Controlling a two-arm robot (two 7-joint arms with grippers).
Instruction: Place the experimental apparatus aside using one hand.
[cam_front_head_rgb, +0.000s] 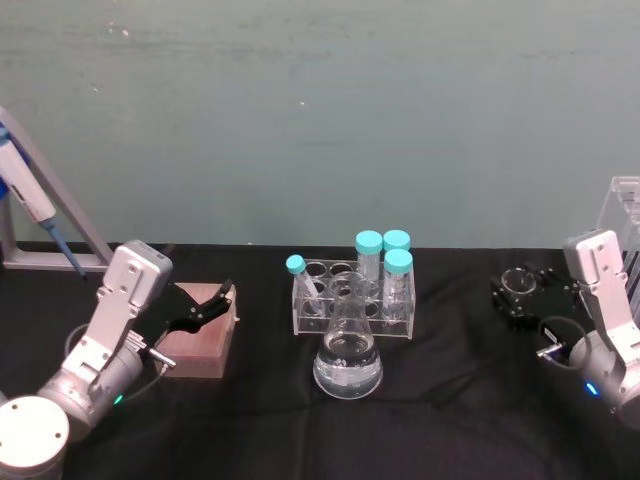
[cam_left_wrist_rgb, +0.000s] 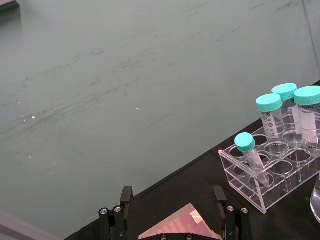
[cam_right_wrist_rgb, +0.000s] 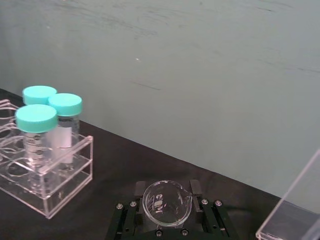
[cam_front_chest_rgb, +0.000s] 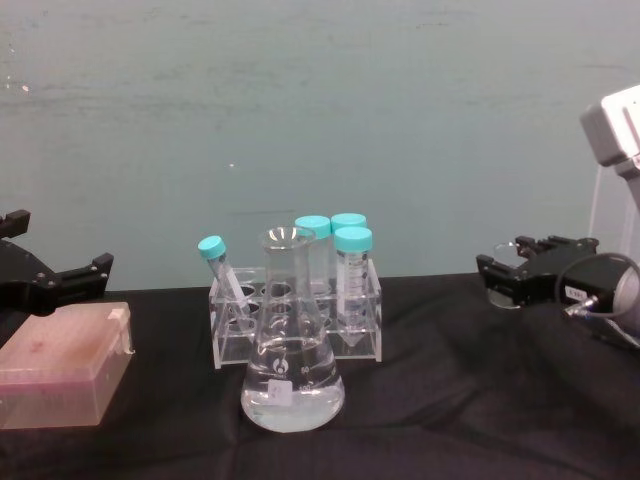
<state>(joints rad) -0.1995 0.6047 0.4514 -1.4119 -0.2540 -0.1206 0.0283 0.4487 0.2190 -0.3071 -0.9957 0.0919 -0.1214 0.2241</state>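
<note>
We found the left gripper (cam_left_wrist_rgb: 172, 200) hanging with fingers (cam_left_wrist_rgb: 126, 197) spread over a pinkish box (cam_left_wrist_rgb: 180, 227); on the black table (cam_left_wrist_rgb: 190, 182) to its right, a clear rack (cam_left_wrist_rgb: 260, 192) held three wide teal-capped tubes (cam_left_wrist_rgb: 270, 117) and one slim tilted tube (cam_left_wrist_rgb: 250, 152).

head looks down, chest looks across, wrists sit low; all four share the tube rack (cam_front_head_rgb: 352, 297).

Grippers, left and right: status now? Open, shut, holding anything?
Left gripper: open, above the pink box, holding nothing.
Right gripper: closed on the small glass beaker.
</note>
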